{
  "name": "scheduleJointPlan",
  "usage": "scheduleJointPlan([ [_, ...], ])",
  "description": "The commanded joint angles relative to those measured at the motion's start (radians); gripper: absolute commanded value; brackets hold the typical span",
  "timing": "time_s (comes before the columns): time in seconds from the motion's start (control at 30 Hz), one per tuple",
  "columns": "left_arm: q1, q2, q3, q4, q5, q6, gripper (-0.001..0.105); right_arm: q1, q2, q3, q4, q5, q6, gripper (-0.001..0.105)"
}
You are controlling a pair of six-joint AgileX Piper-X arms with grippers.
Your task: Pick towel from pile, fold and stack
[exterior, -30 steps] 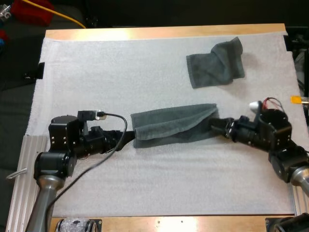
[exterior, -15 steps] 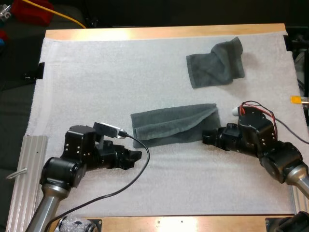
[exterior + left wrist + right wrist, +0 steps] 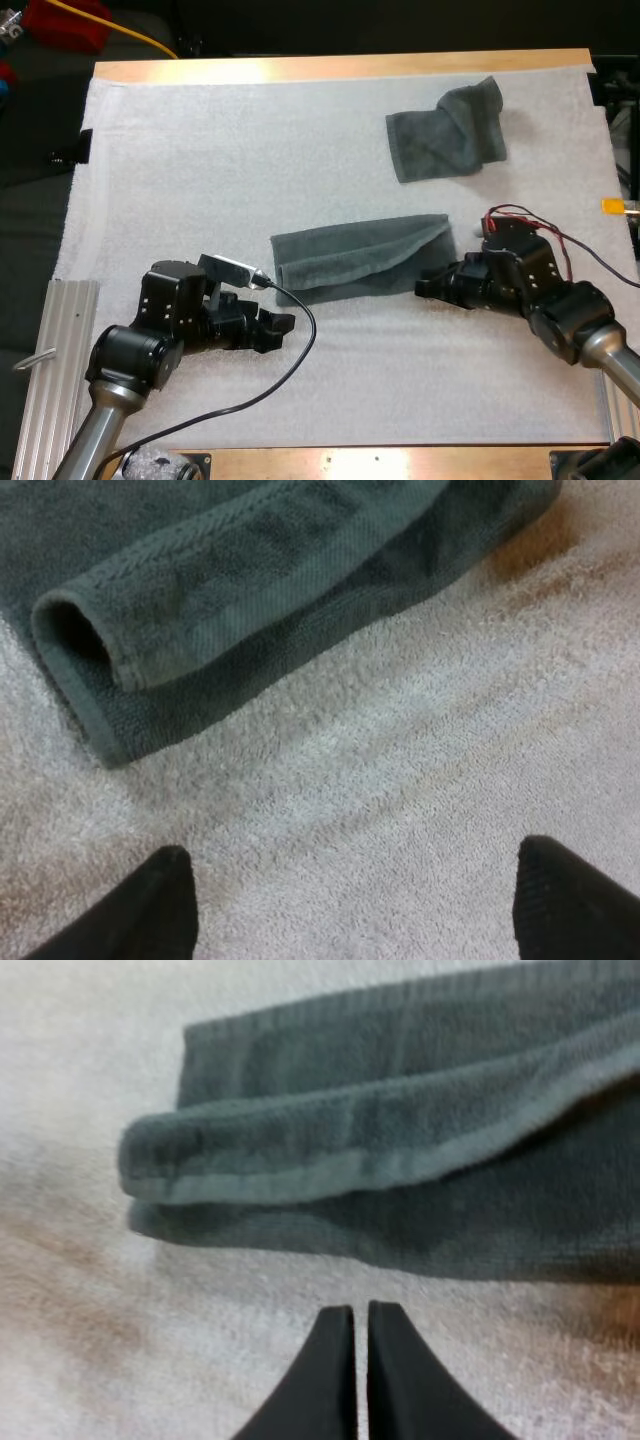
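Both grippers have drawn back from the ends of the folded towel, which they reached a second ago, and now sit on its near side, little changed over the last half second. That dark grey-green towel lies flat as a long band across the middle of the white mat. Its left end is a looped fold. The left gripper rests just short of that corner, released, its two black fingers spread wide over bare mat and holding nothing. The right gripper points at the towel's right end, clenched on nothing, its fingers pressed together, with a strip of mat between tips and cloth. A crumpled towel lies well apart at the far right.
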Motion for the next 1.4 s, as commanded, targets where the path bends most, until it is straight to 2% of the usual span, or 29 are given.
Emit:
scheduleJointPlan([
  [0.0,-0.005,-0.007,-0.006,-0.003,-0.010,-0.004,0.064,0.002,0.010,-0.017,-0.003,-0.013,-0.013,0.001],
  [0.43,-0.005,-0.007,-0.006,-0.003,-0.010,-0.004,0.064,0.002,0.186,-0.056,-0.060,-0.055,-0.013,0.001],
  [0.77,-0.005,-0.007,-0.006,-0.003,-0.010,-0.004,0.064,0.005,0.317,-0.094,-0.080,-0.142,-0.012,0.001],
  [1.37,-0.005,-0.007,-0.006,-0.003,-0.010,-0.004,0.064,0.036,0.471,-0.145,-0.164,-0.135,0.013,0.001],
])
